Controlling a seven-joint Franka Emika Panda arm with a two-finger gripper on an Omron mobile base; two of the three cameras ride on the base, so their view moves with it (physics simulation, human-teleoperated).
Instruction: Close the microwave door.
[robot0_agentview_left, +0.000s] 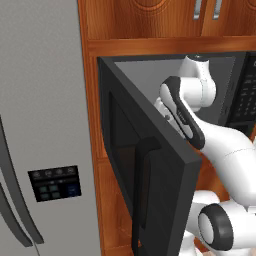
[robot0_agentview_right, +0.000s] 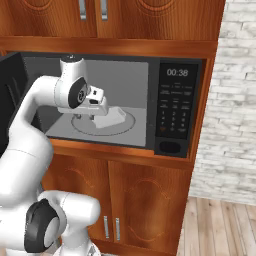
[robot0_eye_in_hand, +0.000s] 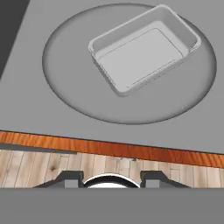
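Left base view: the microwave door (robot0_agentview_left: 150, 180) stands swung out wide from its hinge on the left side, its window and black bar handle (robot0_agentview_left: 142, 195) facing the camera; the grey fridge (robot0_agentview_left: 42, 125) is just to its left. The arm reaches past the door's inner face toward the microwave (robot0_agentview_left: 235, 90) cavity. Right base view: the cavity is open, the hand sits in front of the glass turntable (robot0_agentview_right: 127, 125), above a small grey tray (robot0_agentview_right: 111, 120) resting on it; the keypad panel (robot0_agentview_right: 175, 107) is to the right. The gripper (robot0_agentview_right: 95, 102) is partly hidden by the wrist, finger spread not readable here. Hand view: looking down on the tray and turntable, with the cavity floor and the wood edge below it; the finger tips (robot0_eye_in_hand: 70, 178) sit apart with nothing between them, gripper (robot0_eye_in_hand: 111, 181) empty, moderately wide. Judgement: door not yet contacted, so closing is unstarted. Next move calls for withdrawing from the opening, getting to the door's outer face, and pushing it round toward the cavity.
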